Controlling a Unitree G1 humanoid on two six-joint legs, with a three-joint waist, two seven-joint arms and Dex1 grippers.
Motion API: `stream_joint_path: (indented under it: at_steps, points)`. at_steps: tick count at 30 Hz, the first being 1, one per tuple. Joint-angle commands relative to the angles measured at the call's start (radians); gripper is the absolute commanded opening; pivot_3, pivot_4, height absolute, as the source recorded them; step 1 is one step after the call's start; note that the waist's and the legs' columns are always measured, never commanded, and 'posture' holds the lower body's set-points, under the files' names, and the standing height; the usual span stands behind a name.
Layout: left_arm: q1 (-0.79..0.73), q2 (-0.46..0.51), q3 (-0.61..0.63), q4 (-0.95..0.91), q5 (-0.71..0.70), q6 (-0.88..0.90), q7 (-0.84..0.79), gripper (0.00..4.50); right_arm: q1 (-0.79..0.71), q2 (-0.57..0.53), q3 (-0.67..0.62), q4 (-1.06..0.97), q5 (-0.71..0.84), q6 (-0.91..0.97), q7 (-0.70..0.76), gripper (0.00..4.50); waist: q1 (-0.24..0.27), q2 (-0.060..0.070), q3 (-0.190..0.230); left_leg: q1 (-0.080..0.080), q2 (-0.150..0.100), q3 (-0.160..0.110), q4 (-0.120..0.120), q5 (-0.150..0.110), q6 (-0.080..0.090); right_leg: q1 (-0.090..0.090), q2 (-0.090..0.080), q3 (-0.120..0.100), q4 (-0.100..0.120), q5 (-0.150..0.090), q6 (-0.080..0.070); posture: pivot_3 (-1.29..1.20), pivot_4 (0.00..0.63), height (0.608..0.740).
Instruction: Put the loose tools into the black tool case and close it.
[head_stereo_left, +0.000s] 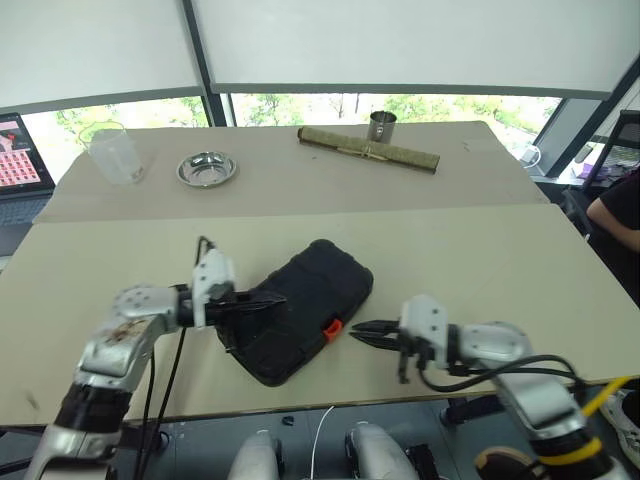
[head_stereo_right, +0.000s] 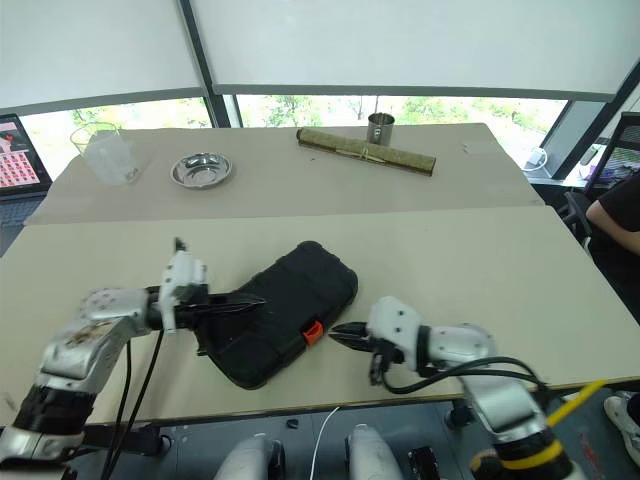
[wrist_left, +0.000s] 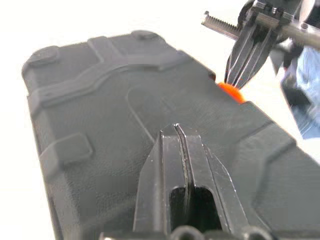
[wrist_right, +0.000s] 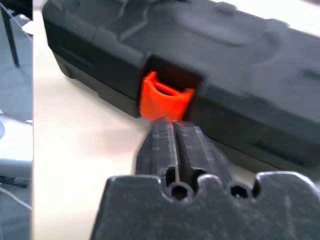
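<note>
**On the near table, case closed, both grippers beside it**

Across the near table (head_stereo_left: 480, 270) I see the black tool case (head_stereo_left: 300, 310) lying flat and closed, set at a slant near the front edge, its orange latch (head_stereo_left: 332, 327) facing my right arm. My left gripper (head_stereo_left: 262, 303) points across the lid from the left side, fingers pressed almost together with just a thin slit between them, gripping nothing; its tips hang over the textured shell. My right gripper (head_stereo_left: 360, 333) points at the latch from the right, fingers likewise nearly together and empty, tips just beside the latch. Whether they touch it I cannot tell. On the far table sit a rolled mat (head_stereo_left: 368, 149), a clear cup (head_stereo_left: 115, 155), a metal dish (head_stereo_left: 207, 168) and a steel cup (head_stereo_left: 382, 126).
</note>
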Motion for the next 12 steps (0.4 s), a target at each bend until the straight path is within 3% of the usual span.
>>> stream_joint_path:
  at_steps: [1,5,9,12]
  points:
    - [0.110,0.040,0.131,-0.027,0.026,-0.094,0.044,1.52,0.021,-0.047,-0.113,-0.018,0.067,-0.015,0.028,1.80,0.003,0.000,0.002,0.000,0.000,0.000,0.000,0.000,0.000,0.000,0.000,0.000,0.000,0.000,0.000,0.00,0.150,0.740]
    - [0.315,0.093,0.291,-0.024,0.090,-0.242,0.064,3.00,0.038,-0.113,-0.207,0.086,0.044,-0.175,0.089,3.24,0.006,-0.002,0.003,-0.002,0.000,0.001,0.000,0.000,0.000,-0.002,-0.004,-0.001,-0.001,0.000,0.000,0.00,0.150,0.740]
    - [0.449,0.085,0.399,0.021,0.119,-0.333,0.111,4.42,0.018,-0.124,-0.259,0.254,0.095,-0.361,0.224,4.48,0.010,-0.004,0.007,-0.002,-0.001,0.004,0.000,0.000,0.000,-0.002,-0.008,-0.001,-0.003,-0.004,-0.002,0.00,0.150,0.740]
    - [0.486,0.059,0.431,0.055,0.124,-0.363,0.157,4.42,-0.025,-0.114,-0.264,0.342,0.103,-0.369,0.226,4.48,0.014,-0.007,0.009,-0.003,-0.001,0.005,0.000,0.000,0.000,-0.002,-0.010,-0.001,-0.005,-0.004,-0.002,0.00,0.150,0.740]
